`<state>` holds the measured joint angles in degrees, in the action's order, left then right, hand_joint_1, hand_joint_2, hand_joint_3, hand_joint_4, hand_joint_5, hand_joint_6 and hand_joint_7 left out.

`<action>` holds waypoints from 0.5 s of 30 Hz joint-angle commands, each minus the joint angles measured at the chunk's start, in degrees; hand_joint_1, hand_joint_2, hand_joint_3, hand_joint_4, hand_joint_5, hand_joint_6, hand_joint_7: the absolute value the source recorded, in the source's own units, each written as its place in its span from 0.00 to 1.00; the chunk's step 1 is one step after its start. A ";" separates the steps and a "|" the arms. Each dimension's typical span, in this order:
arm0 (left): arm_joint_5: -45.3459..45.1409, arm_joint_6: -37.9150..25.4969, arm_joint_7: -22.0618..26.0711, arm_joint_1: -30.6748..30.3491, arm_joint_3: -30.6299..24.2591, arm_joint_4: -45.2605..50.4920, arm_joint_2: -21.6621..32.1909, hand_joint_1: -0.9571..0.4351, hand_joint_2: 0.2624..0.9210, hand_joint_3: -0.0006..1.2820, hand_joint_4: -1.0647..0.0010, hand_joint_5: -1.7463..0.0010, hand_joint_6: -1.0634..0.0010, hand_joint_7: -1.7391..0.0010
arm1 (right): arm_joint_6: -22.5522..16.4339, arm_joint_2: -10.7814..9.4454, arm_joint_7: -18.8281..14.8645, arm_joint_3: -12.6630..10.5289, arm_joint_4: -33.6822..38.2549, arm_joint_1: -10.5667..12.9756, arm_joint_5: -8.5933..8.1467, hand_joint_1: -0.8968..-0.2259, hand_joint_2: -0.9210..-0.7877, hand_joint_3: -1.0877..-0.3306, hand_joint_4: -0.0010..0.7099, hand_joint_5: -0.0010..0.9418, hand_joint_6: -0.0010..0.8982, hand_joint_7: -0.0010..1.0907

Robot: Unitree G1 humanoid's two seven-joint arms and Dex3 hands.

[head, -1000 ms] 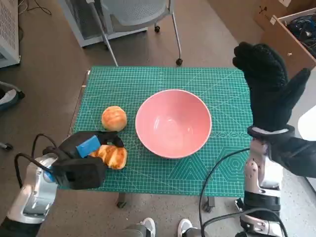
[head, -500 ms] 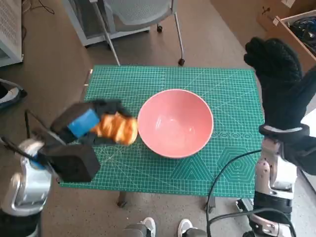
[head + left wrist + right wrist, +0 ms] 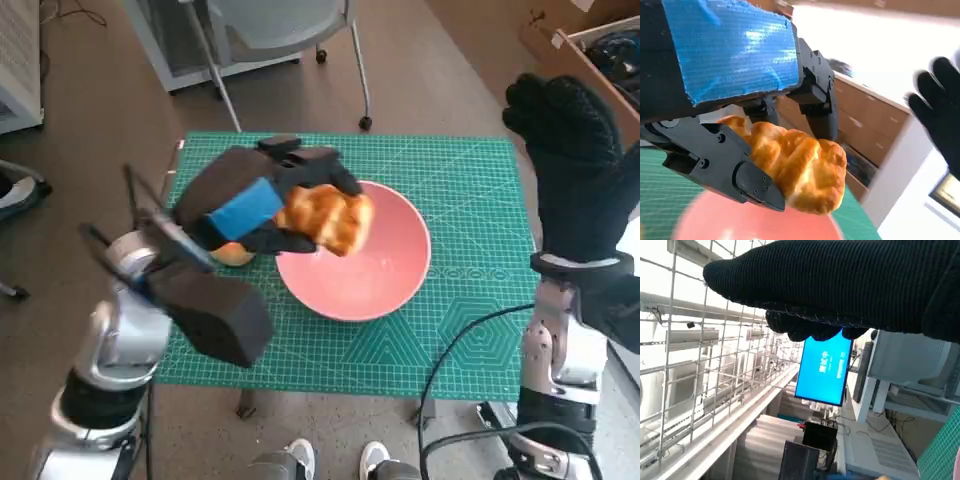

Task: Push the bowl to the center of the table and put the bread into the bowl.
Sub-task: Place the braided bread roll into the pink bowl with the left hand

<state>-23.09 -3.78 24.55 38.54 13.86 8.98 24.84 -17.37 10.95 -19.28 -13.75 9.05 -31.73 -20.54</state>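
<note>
While the left hand (image 3: 262, 205) grips the bread (image 3: 326, 218) from both sides, the loaf hangs over the left rim of the bowl (image 3: 385, 275), above the pink inside and not touching it. Its long axis runs roughly left to right across the table, tilted a little, with the free end pointing right and slightly toward the robot, over the bowl's hollow. In the left wrist view the black fingers (image 3: 722, 160) clamp the braided, golden bread (image 3: 800, 167) on its near end, and the far end sticks out past them above the blurred pink bowl (image 3: 750, 222).

Half a second ago the bread was held just left of the bowl, outside the rim; a second ago it lay on the mat (image 3: 450, 190) under the hand, beside the round bun. The bread has since been lifted and carried right and away from the robot. The bowl sits where it was, about mid-table.

The bun (image 3: 232, 254) rests on the mat just left of the bowl, half hidden under the left hand.

Farther right, the right hand (image 3: 572, 160) is raised off the table's right edge, gloved fingers together and upright, holding nothing, much as before. Beyond the table stands a chair (image 3: 285, 30).
</note>
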 commanded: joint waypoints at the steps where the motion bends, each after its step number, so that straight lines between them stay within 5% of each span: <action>1: -1.29 3.29 -1.12 3.68 2.78 -7.92 -2.26 0.69 1.00 0.04 0.33 0.33 0.37 0.37 | 0.52 -0.27 -0.36 -0.45 -0.24 2.20 -1.20 0.58 0.00 0.69 0.45 0.00 0.16 0.50; 7: 0.39 4.95 1.44 5.39 4.61 -16.40 -4.77 0.69 1.00 0.09 0.42 0.28 0.44 0.32 | 0.56 -0.15 -0.58 -0.82 -1.02 3.08 -2.21 0.59 0.00 0.69 0.45 0.00 0.17 0.51; 8: 0.70 4.69 2.38 5.39 4.84 -17.06 -4.83 0.60 1.00 0.15 0.57 0.40 0.51 0.25 | 0.56 -0.15 -0.59 -0.88 -1.12 3.19 -2.35 0.59 0.00 0.69 0.45 0.00 0.17 0.51; 10: 0.91 3.45 4.71 5.31 5.33 -17.63 -4.53 0.52 1.00 0.21 0.67 0.55 0.58 0.18 | 0.62 -0.15 -0.63 -0.97 -1.31 3.38 -2.64 0.59 0.00 0.69 0.45 0.00 0.17 0.51; 11: 0.80 1.96 6.68 5.37 5.82 -17.74 -4.12 0.56 0.91 0.20 0.78 0.69 0.72 0.36 | 0.66 -0.10 -0.77 -1.12 -1.25 3.45 -2.91 0.59 0.00 0.69 0.46 0.01 0.17 0.51; 13: 0.70 0.17 9.11 5.39 6.28 -17.66 -3.60 0.56 0.85 0.16 0.89 0.84 0.84 0.57 | 0.76 -0.10 -0.87 -1.26 -1.37 3.59 -3.16 0.59 0.00 0.69 0.46 0.01 0.18 0.50; 15: 0.16 -1.34 10.76 5.57 6.59 -17.30 -3.05 0.55 0.82 0.13 0.94 0.92 0.90 0.69 | 0.75 -0.13 -0.93 -1.39 -1.32 3.64 -3.25 0.59 0.00 0.69 0.46 0.01 0.18 0.50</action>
<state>-22.69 -3.12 32.91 43.17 20.01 -8.39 20.44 -17.37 10.90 -19.80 -14.90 7.67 -29.89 -22.89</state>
